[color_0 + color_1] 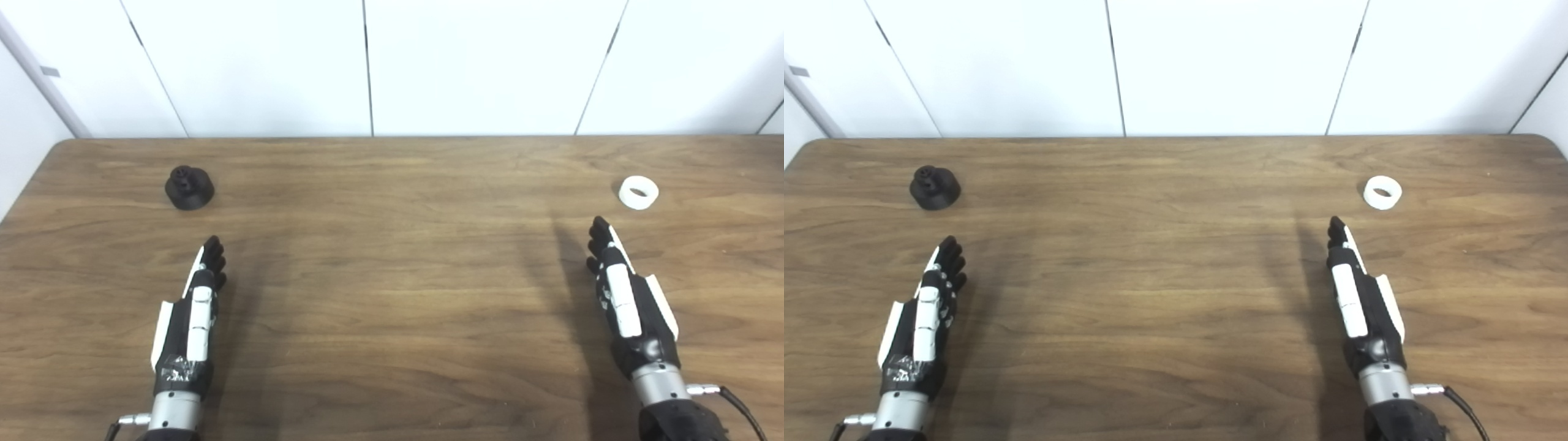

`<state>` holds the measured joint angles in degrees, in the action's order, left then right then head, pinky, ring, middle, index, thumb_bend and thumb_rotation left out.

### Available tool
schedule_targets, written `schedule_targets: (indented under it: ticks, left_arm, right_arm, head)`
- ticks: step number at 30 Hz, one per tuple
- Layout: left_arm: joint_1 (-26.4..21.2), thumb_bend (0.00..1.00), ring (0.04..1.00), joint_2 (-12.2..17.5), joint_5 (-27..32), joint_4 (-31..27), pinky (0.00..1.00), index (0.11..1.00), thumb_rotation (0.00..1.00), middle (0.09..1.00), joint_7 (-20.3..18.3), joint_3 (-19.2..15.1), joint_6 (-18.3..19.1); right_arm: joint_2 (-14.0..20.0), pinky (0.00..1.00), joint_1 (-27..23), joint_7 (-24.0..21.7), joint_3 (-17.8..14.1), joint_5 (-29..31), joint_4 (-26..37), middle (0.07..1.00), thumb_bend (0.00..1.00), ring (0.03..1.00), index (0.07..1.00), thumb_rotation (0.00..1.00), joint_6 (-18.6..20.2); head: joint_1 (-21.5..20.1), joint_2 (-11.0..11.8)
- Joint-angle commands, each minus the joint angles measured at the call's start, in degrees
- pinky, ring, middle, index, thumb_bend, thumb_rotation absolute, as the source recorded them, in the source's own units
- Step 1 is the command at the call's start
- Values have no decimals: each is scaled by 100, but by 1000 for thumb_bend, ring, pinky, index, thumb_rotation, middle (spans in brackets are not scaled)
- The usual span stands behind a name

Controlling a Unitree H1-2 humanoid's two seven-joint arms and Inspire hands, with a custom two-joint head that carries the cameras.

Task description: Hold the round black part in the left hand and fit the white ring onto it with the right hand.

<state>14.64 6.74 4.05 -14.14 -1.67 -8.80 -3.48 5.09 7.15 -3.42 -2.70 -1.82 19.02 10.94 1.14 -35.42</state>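
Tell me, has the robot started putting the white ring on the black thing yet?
Not yet. Nothing looks done: the round black part sits alone on the table far left, and the white ring lies far right. In hand: nothing. The left hand and right hand are both open and empty, short of their pieces. Left to do: grab both, bring them together, and fit the ring on.

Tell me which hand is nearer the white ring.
Right. The right hand lies just short of the white ring, slightly to its left, not touching it. The left hand is far across the table, near the black part.
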Motion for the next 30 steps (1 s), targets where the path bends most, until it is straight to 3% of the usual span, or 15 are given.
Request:
schedule_targets:
  ticks: [1,13,18,30]
  left_arm:
    - [116,472,995,7,-8,-61,1000,999,1000,992,-3,-2,-188]
    - [138,458,992,-24,-43,-108,1000,992,1000,990,39,30,-131]
    - [170,463,988,-71,-149,-122,1000,990,977,989,69,118,-144]
    - [185,560,982,-189,-509,130,1000,973,896,971,271,348,-281]
  right_arm:
    - [-11,1000,45,54,3,-16,144,995,600,1000,979,1000,-222]
    - [22,1000,60,47,-8,17,155,990,576,1000,975,1000,-244]
    - [97,1000,94,-24,-62,146,168,996,560,1000,981,1000,-233]
    - [171,1000,114,-210,-186,398,50,1000,499,1000,1000,1000,-319]
  head:
    - [6,-8]
    - [242,16]
    - [802,228]
    - [1594,765]
